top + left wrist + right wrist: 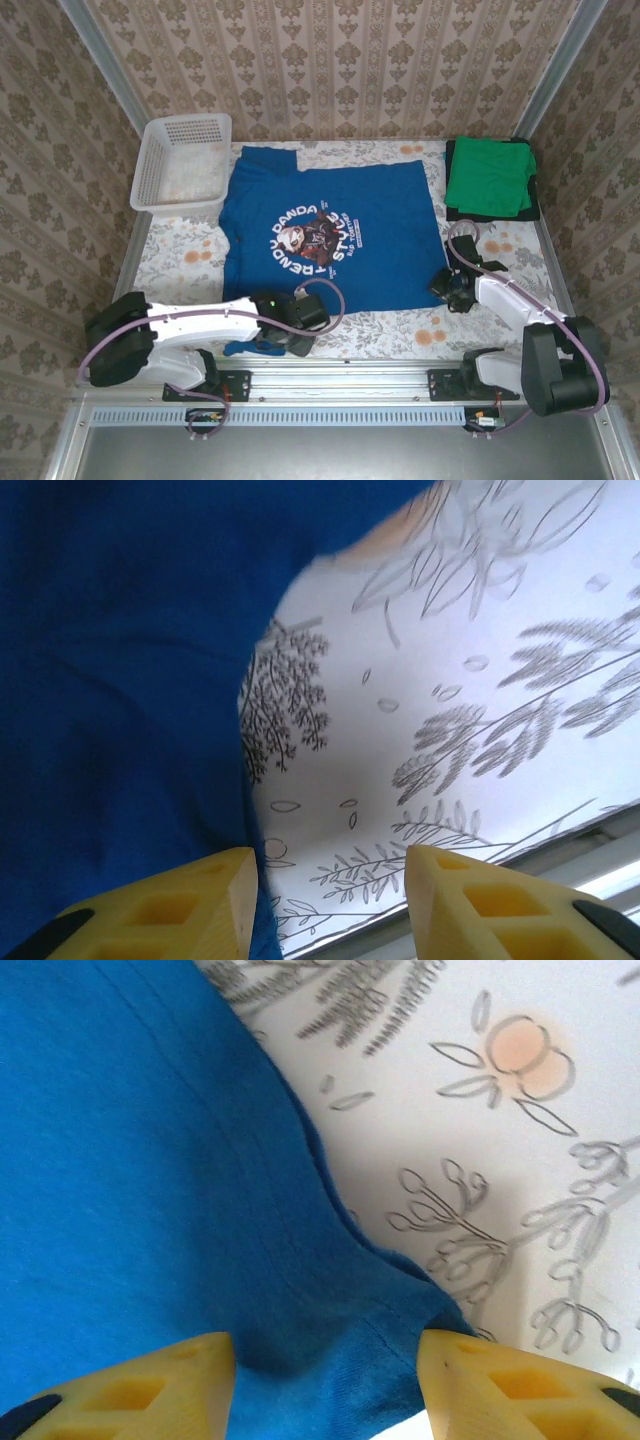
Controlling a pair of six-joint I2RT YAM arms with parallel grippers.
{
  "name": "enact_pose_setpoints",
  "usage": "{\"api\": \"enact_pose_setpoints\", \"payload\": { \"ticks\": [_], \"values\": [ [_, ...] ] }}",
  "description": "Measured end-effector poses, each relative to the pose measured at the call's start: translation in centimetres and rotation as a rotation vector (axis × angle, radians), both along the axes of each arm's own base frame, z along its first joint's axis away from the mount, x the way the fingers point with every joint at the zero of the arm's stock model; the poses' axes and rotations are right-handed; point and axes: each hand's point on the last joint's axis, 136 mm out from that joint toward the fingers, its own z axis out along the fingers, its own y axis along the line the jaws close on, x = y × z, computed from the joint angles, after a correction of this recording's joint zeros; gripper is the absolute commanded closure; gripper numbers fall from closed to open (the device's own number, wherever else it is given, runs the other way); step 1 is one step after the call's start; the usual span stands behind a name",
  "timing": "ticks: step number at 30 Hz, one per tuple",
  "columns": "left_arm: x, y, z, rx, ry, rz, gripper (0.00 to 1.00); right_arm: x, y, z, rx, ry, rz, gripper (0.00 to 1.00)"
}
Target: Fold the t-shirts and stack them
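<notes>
One basket [182, 165] back left, green tee [490, 178] back right, blue tee [325, 235] between.

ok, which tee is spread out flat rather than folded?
The royal-blue tee with the panda graphic, laid open in the middle. The green tee is folded, sitting on a dark one at the far right corner.

Blue t-shirt [390, 215]: white lettering [322, 212] curved around the chest graphic [312, 238] and read "TRENDY PANDA STYLE". A smaller line beside "STYLE" was too small to read.
</notes>
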Motion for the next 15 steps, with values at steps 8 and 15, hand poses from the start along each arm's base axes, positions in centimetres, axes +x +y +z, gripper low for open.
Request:
{"api": "enact_pose_setpoints", "payload": {
  "ticks": [8,15],
  "values": [
    [-0.2,1.1,-1.4,0.052,0.013,0.04,0.65,0.5,0.5,0.2,0.025,-0.022,0.007,0.49],
    [-0.1,1.9,-1.3,0.04,-0.003,0.071,0.84,0.6,0.9,0.2,0.042,-0.025,0.018,0.61]
  ]
}}
